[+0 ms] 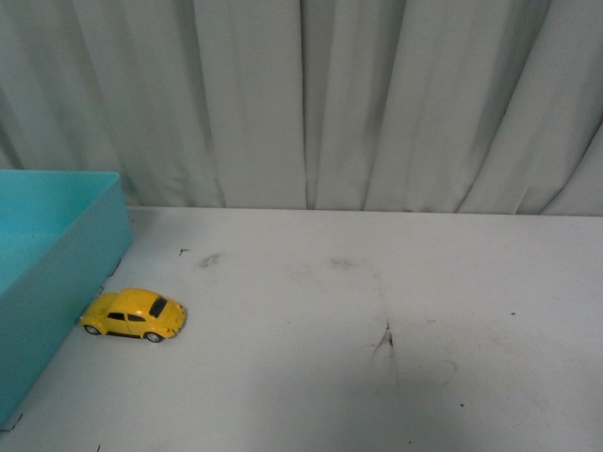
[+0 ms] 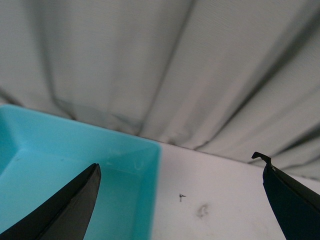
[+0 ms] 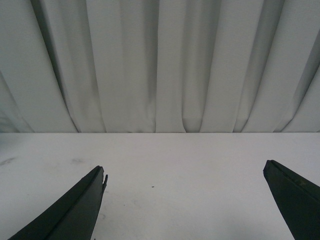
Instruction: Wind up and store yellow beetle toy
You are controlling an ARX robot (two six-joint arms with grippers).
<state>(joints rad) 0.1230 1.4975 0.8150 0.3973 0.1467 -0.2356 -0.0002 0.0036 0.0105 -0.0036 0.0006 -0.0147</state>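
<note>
The yellow toy car stands on its wheels on the white table, at the robot's left, just beside the long outer wall of the turquoise box. One end of the car is close against that wall, though it is hard to tell whether they touch. The box is cut off by the edge of the front view, so only one corner and part of its inside show. The left gripper appears only in its own wrist view, where its two dark fingers stand wide apart with nothing between them. Only their tips show, with a corner of the box and some bare table beyond them. The right gripper is likewise spread wide and holds nothing. Its fingers are cut off low in the picture, over bare table. A dark scuff marks the table near the middle. A pale pleated curtain closes off everything behind the table.
</note>
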